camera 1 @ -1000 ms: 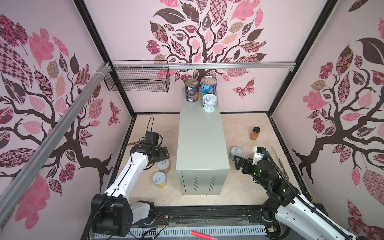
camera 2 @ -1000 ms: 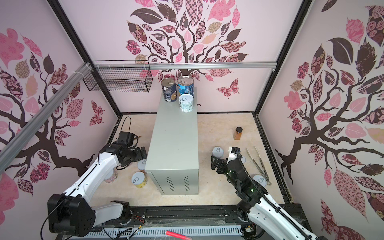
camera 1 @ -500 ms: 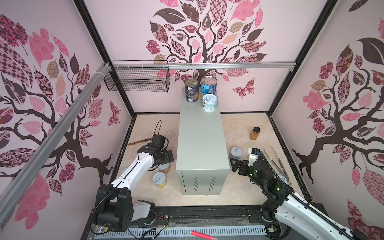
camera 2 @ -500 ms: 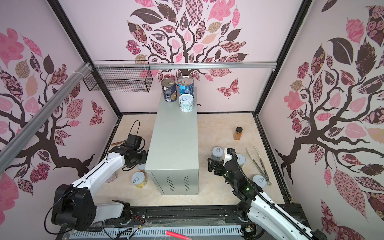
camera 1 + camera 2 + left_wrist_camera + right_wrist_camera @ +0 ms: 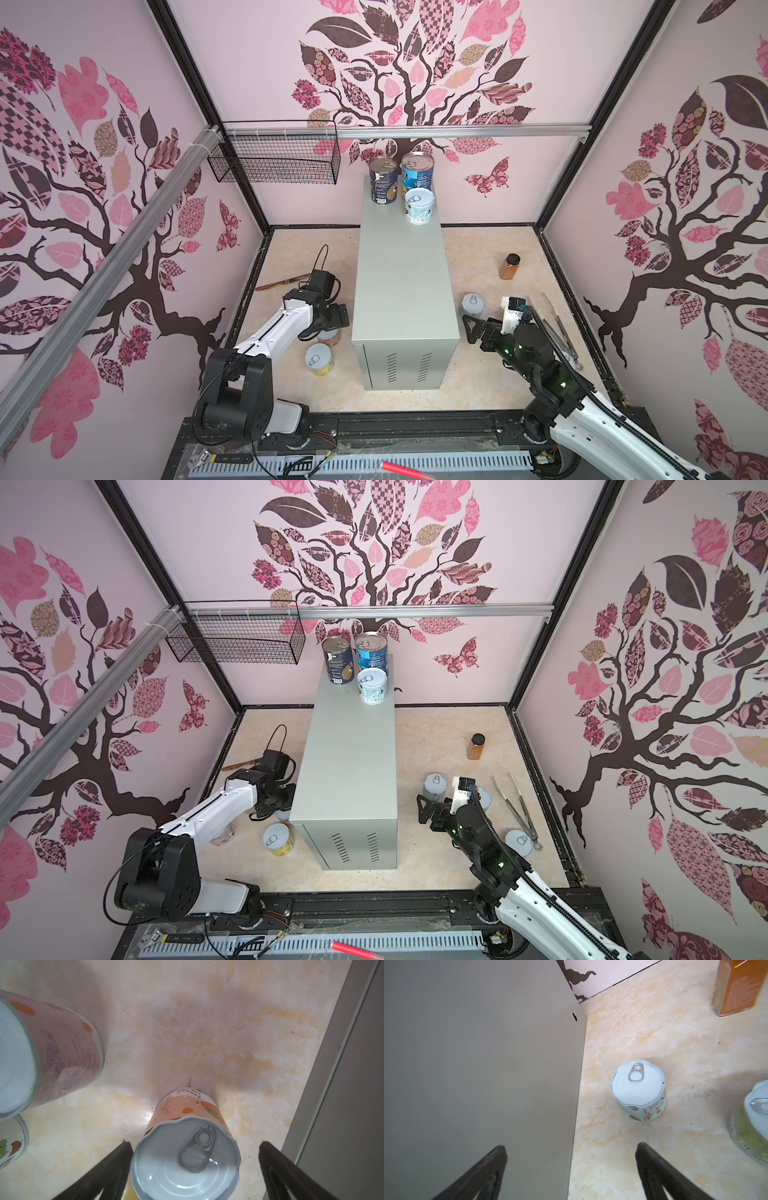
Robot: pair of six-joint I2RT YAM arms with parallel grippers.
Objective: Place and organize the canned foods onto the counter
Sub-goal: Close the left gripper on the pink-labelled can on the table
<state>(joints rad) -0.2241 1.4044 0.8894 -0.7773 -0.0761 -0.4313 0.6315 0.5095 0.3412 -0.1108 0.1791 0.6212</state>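
Orange can point(image 5: 184, 1159) beside the counter point(image 5: 401, 270) is not held by the wide-open left gripper point(image 5: 195, 1144); pushed unevenly, it may be knocked over. Right gripper point(image 5: 571, 1145) is open, empty.

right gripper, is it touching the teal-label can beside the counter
Apart. The right wrist view shows the right gripper open, with bare floor between it and the teal-label can.

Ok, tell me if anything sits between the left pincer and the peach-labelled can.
Nothing visible does. The left pincer stands open with the peach-labelled can between its fingers; the counter stands beside it.
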